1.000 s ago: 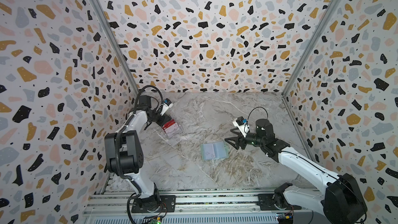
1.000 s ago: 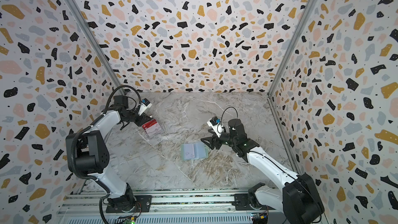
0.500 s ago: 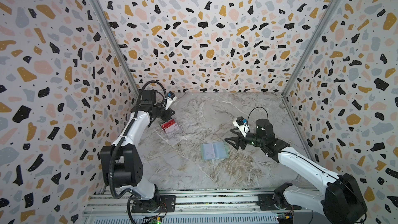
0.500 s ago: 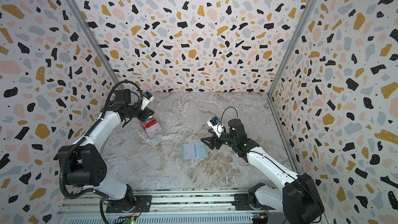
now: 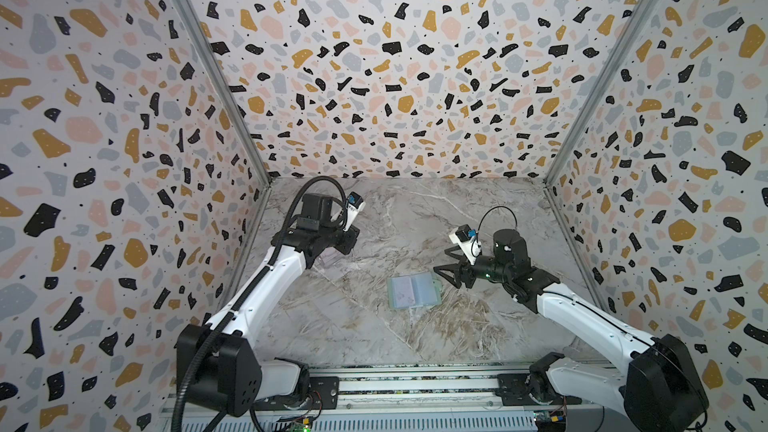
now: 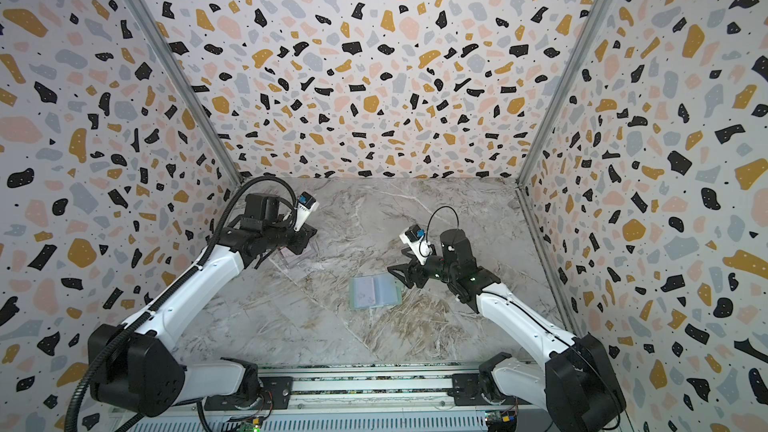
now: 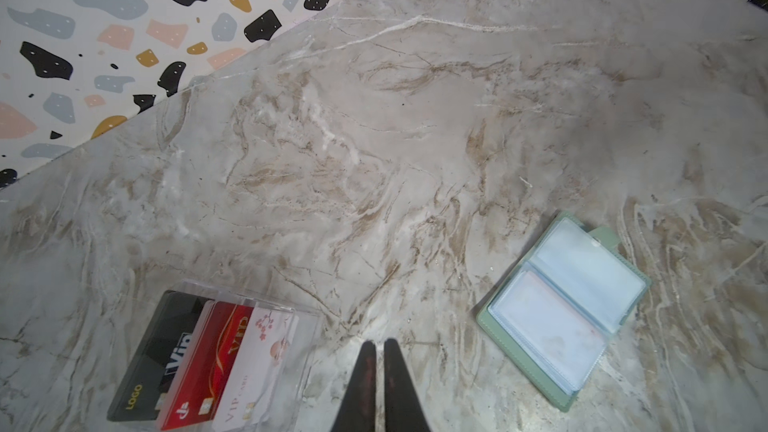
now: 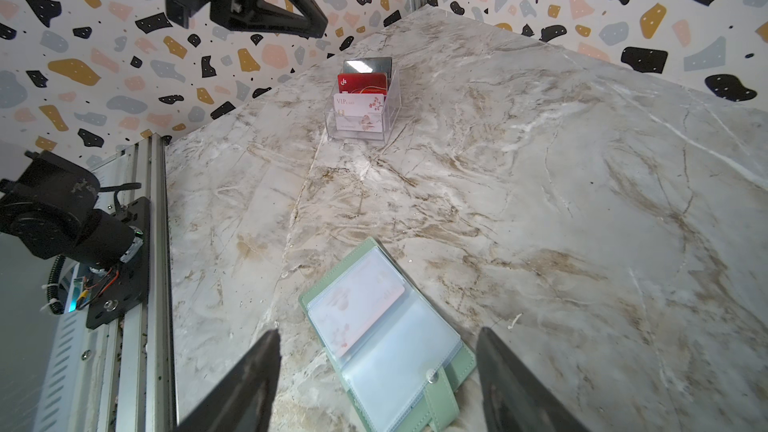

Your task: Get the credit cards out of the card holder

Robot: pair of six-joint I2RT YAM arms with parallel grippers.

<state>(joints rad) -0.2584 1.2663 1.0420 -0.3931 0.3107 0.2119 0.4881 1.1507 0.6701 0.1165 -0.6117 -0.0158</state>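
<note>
On the left, the left gripper (image 7: 379, 344) hung with its jaws pressed together and nothing between them, above and just beside a clear box (image 7: 308, 326) that stood near the left wall. Three cards stood in the box: a dark card (image 7: 153, 351), a red card (image 7: 216, 351) and a white flowered card (image 7: 262, 361). Toward the middle of the tabletop (image 5: 374, 222), well apart from the box, the card holder (image 5: 428, 289) lay open and flat. One sleeve looked empty, while a pink flowered card (image 8: 365, 297) showed through the other, so the emptying seemed nearly but not fully done. On the right, the right gripper (image 8: 378, 331) hovered well above the table, near the strap end of the holder, jaws spread wide and holding nothing. The step in hand looked like the last extraction. The next move probably called for one gripper to pin the green cover down while the other pinched the card's exposed edge and slid it out along the sleeve. A thin card inside slick plastic leaves little to catch, and the light holder could drag along if it were not held.
</note>
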